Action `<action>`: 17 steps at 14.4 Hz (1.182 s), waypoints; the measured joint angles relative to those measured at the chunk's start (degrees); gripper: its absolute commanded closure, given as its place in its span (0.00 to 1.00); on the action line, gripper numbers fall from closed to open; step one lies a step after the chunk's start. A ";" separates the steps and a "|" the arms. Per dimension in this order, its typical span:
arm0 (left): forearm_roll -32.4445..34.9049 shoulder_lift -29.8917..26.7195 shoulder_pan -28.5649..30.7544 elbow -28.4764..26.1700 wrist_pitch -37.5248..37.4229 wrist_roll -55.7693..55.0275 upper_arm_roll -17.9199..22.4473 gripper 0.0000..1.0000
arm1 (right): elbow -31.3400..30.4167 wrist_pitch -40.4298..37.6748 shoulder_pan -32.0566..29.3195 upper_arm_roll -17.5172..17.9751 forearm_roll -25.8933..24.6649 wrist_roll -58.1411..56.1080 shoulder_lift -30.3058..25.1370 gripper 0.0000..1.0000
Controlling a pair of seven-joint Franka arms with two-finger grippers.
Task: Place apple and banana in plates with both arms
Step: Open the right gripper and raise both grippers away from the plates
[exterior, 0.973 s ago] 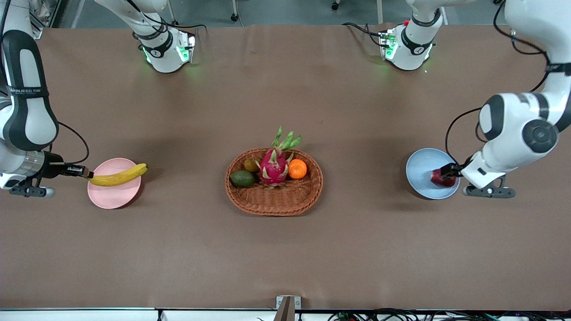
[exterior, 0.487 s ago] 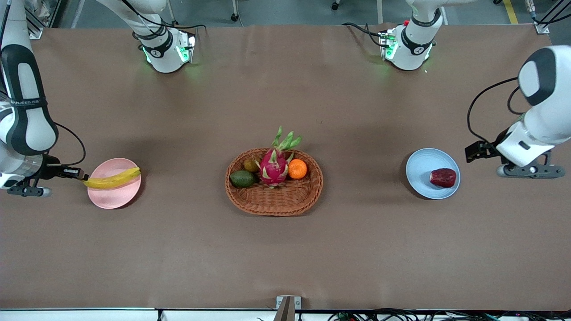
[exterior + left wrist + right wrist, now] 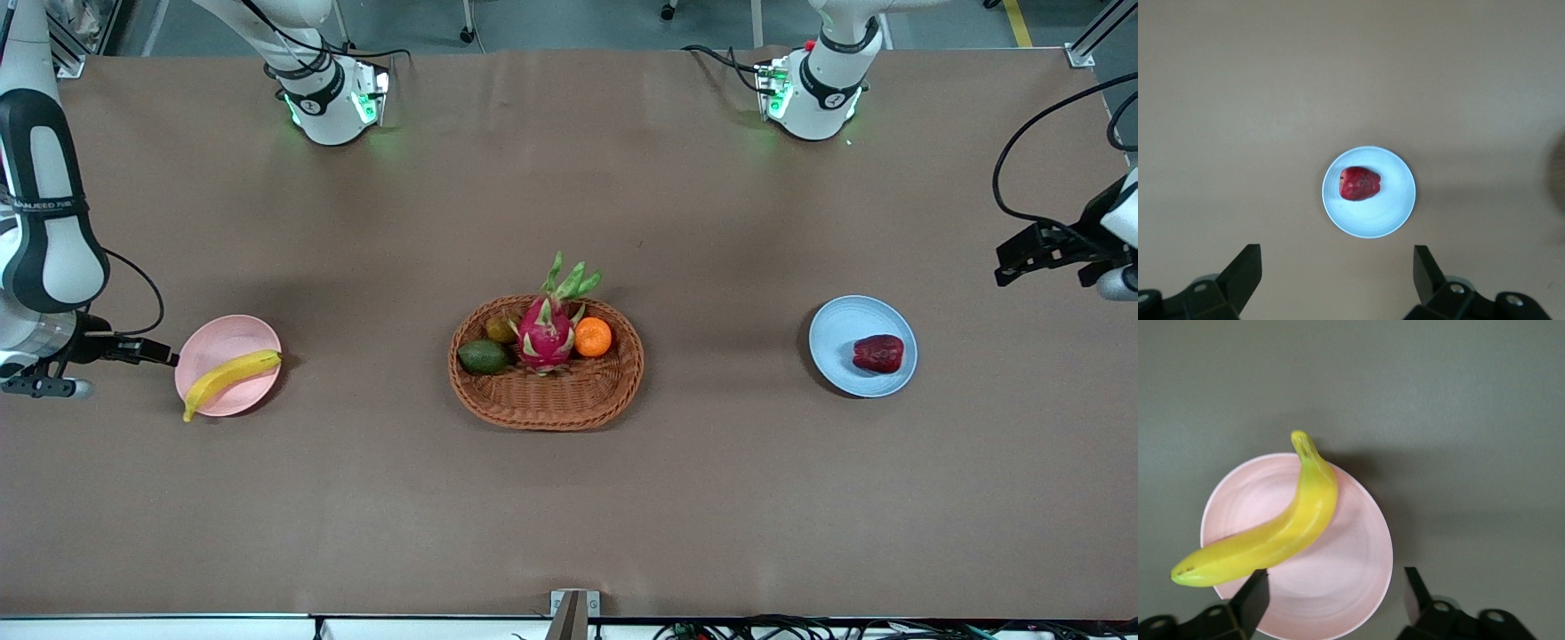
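The right claw (image 3: 151, 352) hangs with its fingers (image 3: 1253, 600) spread apart and nothing between them, just beside the rim of the pink plate (image 3: 218, 336) at the right arm's end of the tabletop (image 3: 569, 498). The banana (image 3: 229, 374) lies free of that claw, resting across the pink plate; one darker tip pokes out over the rim toward the basket, and the other tip overhangs the rim on the side nearer the front camera. In the right wrist view the banana (image 3: 1265, 537) curves across the pink plate (image 3: 1338, 587) in front of the parted fingertips, close to one of them; whether it touches cannot be told.

The left claw (image 3: 1022, 258) is up in the air over the bare tabletop at the left arm's end, its fingers (image 3: 1245, 270) also spread wide and empty. The apple (image 3: 877, 353) sits well apart from it, inside the light blue plate (image 3: 840, 324), off-centre toward the left arm's end of the tabletop. The left wrist view looks down on the apple (image 3: 1359, 183) in the blue plate (image 3: 1385, 213), framed between the two open fingertips.

Between the two plates, a brown wicker basket (image 3: 551, 400) holds a pink dragon fruit (image 3: 544, 331), an orange (image 3: 592, 337) and a dark green avocado (image 3: 483, 356).
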 measured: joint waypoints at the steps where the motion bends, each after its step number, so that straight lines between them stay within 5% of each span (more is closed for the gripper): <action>1: -0.01 0.01 0.03 0.80 0.00 -0.59 0.01 0.00 | 1.42 -1.99 0.04 0.23 0.00 0.05 -0.05 0.00; 6: -1.47 0.01 0.45 4.07 -0.03 -1.76 0.07 0.00 | 14.64 -20.78 2.59 0.87 -0.84 8.01 -1.12 0.00; 10: -2.94 0.00 0.58 5.02 -1.08 -1.76 -0.16 0.00 | 24.75 -32.68 7.97 1.08 -6.40 18.05 -2.55 0.00; 17: -3.13 0.01 0.55 5.71 -6.16 -1.76 -0.73 0.00 | 28.03 -39.53 11.87 1.08 -8.84 20.38 -4.95 0.00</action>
